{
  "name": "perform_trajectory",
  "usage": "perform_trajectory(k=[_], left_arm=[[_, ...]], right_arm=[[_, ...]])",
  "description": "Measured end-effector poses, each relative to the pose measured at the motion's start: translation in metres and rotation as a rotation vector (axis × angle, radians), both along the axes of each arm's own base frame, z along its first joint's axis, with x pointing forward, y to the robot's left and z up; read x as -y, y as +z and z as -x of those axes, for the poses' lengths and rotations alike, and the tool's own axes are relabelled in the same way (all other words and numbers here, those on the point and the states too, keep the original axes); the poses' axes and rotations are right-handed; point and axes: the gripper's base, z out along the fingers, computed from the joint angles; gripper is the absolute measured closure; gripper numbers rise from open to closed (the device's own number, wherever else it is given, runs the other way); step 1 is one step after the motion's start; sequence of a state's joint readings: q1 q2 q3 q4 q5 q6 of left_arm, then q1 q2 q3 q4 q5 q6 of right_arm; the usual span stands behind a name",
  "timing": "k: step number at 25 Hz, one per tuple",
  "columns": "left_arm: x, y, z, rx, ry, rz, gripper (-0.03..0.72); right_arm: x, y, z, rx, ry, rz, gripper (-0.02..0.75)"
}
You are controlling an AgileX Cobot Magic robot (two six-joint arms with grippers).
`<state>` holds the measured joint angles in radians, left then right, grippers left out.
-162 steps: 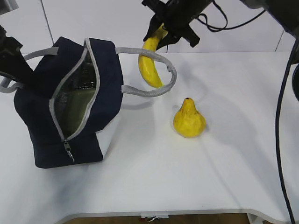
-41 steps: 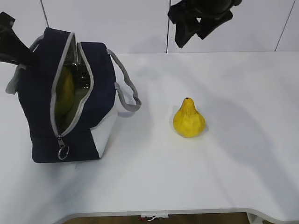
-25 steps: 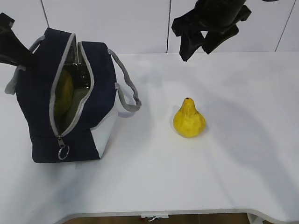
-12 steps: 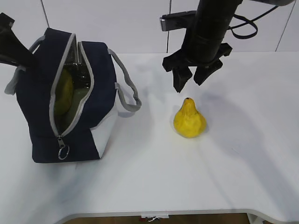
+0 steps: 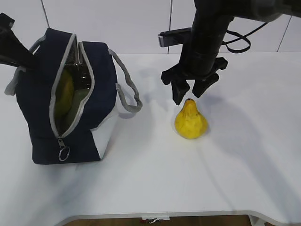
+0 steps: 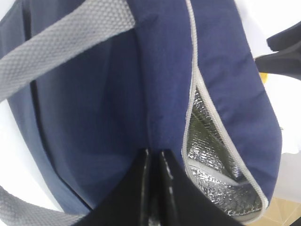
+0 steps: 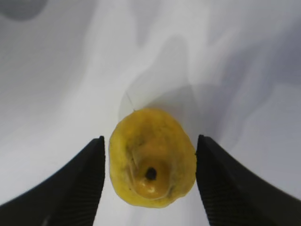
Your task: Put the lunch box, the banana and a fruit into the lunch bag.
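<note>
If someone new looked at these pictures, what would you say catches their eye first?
Probably the yellow pear-shaped fruit standing mid-table, with the right gripper poised open directly above its stem. Next, the navy lunch bag at the left, unzipped, with something yellow showing inside, and the left gripper shut on its fabric.

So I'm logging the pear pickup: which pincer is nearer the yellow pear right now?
Right. The right pincer hangs open just above the pear, straddling its stem; the left pincer is far off, shut on the lunch bag.
</note>
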<state>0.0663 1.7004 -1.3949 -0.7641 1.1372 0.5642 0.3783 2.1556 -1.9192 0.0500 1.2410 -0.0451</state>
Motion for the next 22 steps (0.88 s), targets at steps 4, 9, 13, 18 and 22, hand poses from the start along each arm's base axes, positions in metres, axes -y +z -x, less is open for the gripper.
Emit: perform_trajectory(k=[4,9,13,18,22], left_arm=[[0.000,0.000,0.000,0.000,0.000,0.000,0.691],[0.000,0.000,0.000,0.000,0.000,0.000,0.691],[0.000,0.000,0.000,0.000,0.000,0.000,0.691],[0.000,0.000,0.000,0.004,0.004,-0.001,0.691],[0.000,0.000,0.000,0.004,0.004,-0.001,0.691]], right_arm=[[-0.003,-0.002,0.000,-0.014,-0.007,-0.031,0.249],[-0.002,-0.008,0.003,-0.040,-0.008,-0.027,0.249],[-0.001,-0.013,0.005,-0.053,-0.008,-0.012,0.249],[0.000,-0.014,0.005,-0.051,-0.008,-0.004,0.249],[0.002,-0.014,0.004,-0.042,-0.006,0.018,0.250]])
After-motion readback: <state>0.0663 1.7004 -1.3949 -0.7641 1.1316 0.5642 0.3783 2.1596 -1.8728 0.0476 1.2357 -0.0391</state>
